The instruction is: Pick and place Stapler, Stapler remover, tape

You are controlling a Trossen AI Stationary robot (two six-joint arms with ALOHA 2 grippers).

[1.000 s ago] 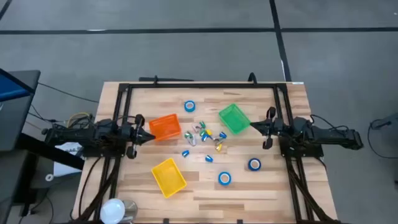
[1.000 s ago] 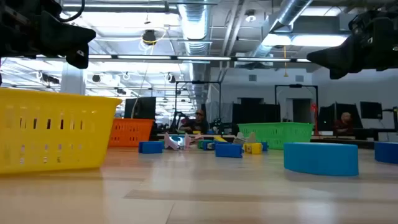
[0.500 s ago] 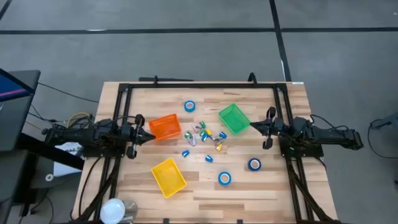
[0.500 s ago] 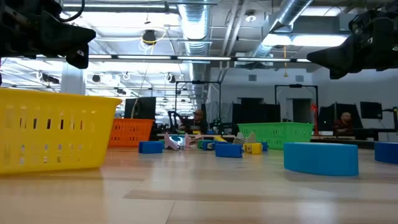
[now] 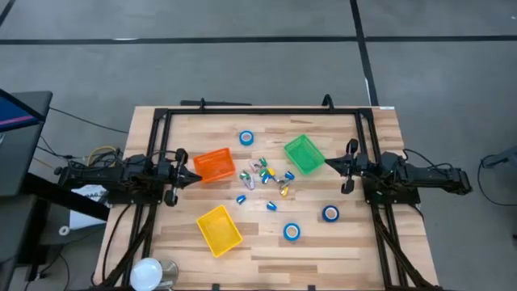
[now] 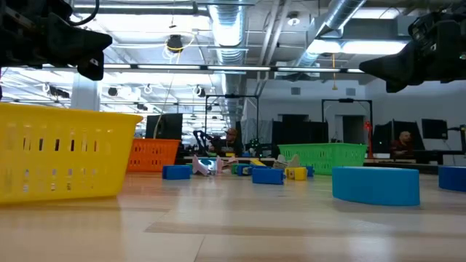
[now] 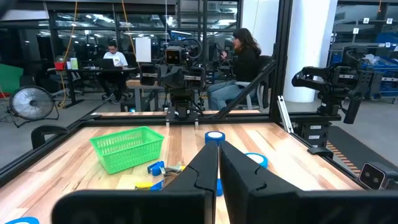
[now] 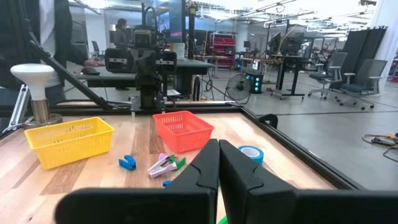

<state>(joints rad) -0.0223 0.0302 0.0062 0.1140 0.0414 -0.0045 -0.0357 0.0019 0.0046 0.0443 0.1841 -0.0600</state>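
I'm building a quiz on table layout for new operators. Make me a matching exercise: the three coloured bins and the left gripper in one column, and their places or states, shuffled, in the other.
Column one:
1. orange bin
2. green bin
3. yellow bin
4. left gripper

Column two:
A. nearest the table's front edge, left of centre
B. shut, holding nothing
C. right beside the left arm's fingertips
D. closest bin to the right gripper

Pairs: 1-C, 2-D, 3-A, 4-B

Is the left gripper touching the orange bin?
Apart. The low view shows open air between the left gripper tip and the orange bin.
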